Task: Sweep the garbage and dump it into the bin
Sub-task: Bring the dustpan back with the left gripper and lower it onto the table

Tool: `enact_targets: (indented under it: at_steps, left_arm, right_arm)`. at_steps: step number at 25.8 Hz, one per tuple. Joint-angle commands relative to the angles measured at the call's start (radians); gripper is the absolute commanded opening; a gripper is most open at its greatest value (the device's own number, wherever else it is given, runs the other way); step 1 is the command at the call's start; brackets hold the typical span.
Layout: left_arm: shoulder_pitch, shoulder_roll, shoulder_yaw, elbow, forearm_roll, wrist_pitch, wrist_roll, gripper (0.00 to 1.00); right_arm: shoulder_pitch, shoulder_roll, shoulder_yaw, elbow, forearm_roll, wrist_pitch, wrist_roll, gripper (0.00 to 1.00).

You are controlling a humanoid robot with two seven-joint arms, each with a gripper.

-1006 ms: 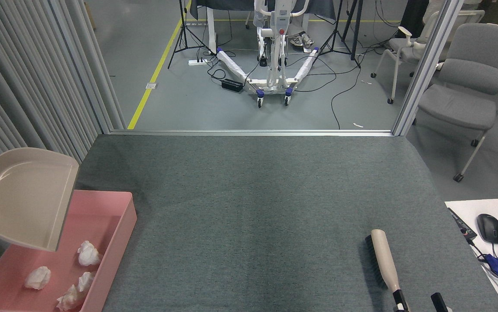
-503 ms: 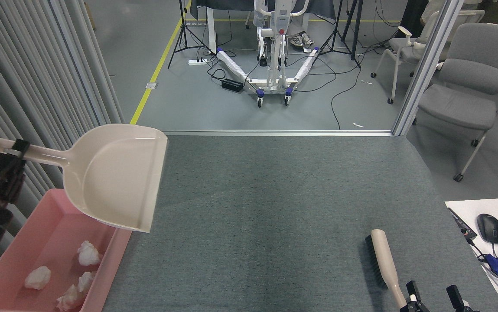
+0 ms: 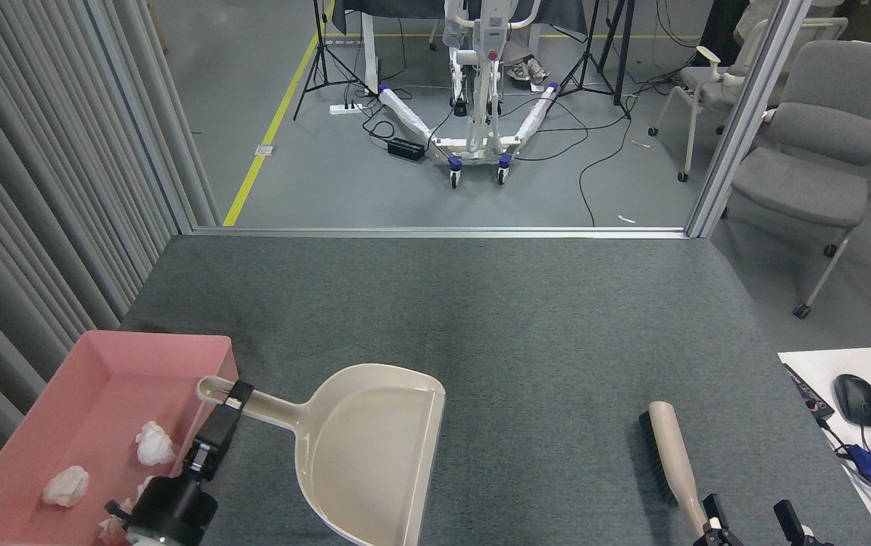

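The left pincer (image 3: pixel 236 394) is clamped on the dustpan (image 3: pixel 367 451) handle. At its 9 o'clock, the bin (image 3: pixel 101 356) contains the garbage (image 3: pixel 155 444). The right pincer (image 3: pixel 746 519) is spread, gripping nothing.

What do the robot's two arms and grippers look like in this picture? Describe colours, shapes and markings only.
The left gripper is black, boxy and slim, on a thick round black wrist with a white base. Of the right gripper only two short black fingers with white bits show at the picture's bottom edge.
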Motion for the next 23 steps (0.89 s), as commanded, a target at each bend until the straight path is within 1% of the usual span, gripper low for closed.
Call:
enact_targets:
  at_steps: [1, 5, 7, 10, 13, 15, 17, 20, 23]
  left_arm:
    - [0.000, -0.090, -0.013, 0.046, -0.070, 0.006, -0.003, 0.00]
    - [0.003, -0.159, -0.013, 0.116, -0.086, -0.014, 0.000, 0.00]
    - [0.006, -0.197, -0.006, 0.149, -0.162, -0.006, 0.001, 0.00]
    - [0.009, -0.235, 0.012, 0.198, -0.264, -0.003, 0.003, 0.00]
    - [0.011, -0.255, 0.017, 0.247, -0.277, -0.020, 0.017, 0.00]
    - [0.012, -0.268, 0.020, 0.247, -0.290, -0.020, 0.046, 0.00]
    - [0.011, -0.269, 0.029, 0.241, -0.314, -0.011, 0.050, 0.00]
    - [0.014, -0.268, 0.079, 0.228, -0.316, -0.010, 0.052, 0.00]
    - [0.012, -0.269, 0.102, 0.227, -0.310, -0.002, 0.054, 0.00]
  right_arm:
    - [0.003, 0.001, 0.000, 0.000, 0.001, 0.000, 0.002, 0.89]
    - [0.001, -0.001, 0.000, 0.000, 0.007, -0.004, 0.002, 0.90]
    - [0.001, 0.004, 0.000, 0.000, 0.038, -0.004, 0.002, 0.90]
    - [0.001, 0.007, 0.002, 0.000, 0.044, -0.004, 0.004, 0.90]
    - [0.001, 0.011, 0.002, 0.000, 0.046, -0.001, 0.004, 0.90]
    - [0.000, 0.013, 0.005, 0.000, 0.047, -0.001, 0.004, 0.90]
    - [-0.002, 0.014, 0.005, 0.000, 0.047, 0.000, 0.004, 0.90]
    - [-0.010, 0.014, 0.005, 0.000, 0.049, 0.003, 0.002, 0.90]
    - [-0.017, 0.016, 0.005, 0.000, 0.049, 0.003, 0.004, 0.90]
